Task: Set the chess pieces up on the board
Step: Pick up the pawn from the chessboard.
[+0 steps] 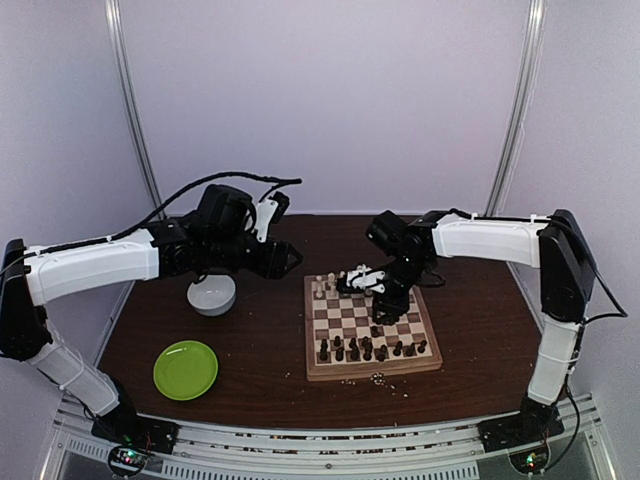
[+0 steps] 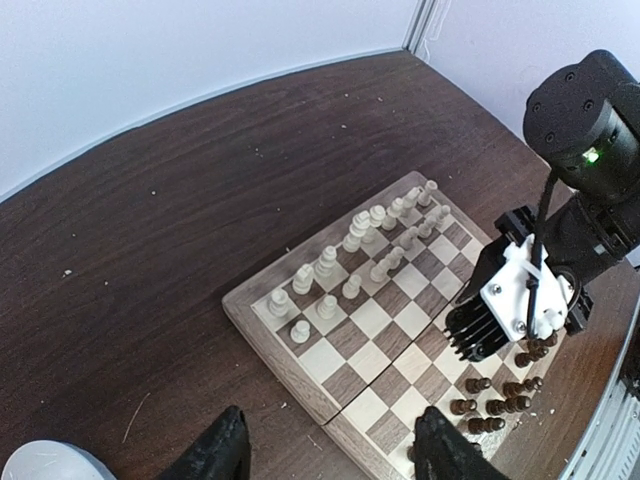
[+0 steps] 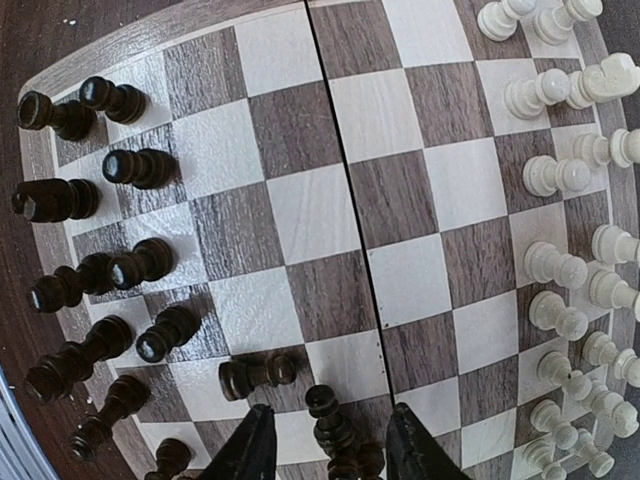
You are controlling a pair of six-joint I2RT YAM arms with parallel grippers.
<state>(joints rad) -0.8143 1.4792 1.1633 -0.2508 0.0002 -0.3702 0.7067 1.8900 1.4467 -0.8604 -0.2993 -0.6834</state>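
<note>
The board (image 1: 372, 327) lies on the tabletop (image 1: 480, 330) right of a white bowl (image 1: 212, 295) and a green plate (image 1: 186, 369). Dark chess pieces (image 3: 130, 165) crowd its near rows, pale chess pieces (image 3: 560, 175) its far rows. The right gripper (image 3: 330, 445) hangs low over the dark side, jaws spread with a dark piece (image 3: 322, 408) lying between them. The left gripper (image 2: 325, 455) hovers off the board's far left corner, jaws spread wide, holding nothing.
</note>
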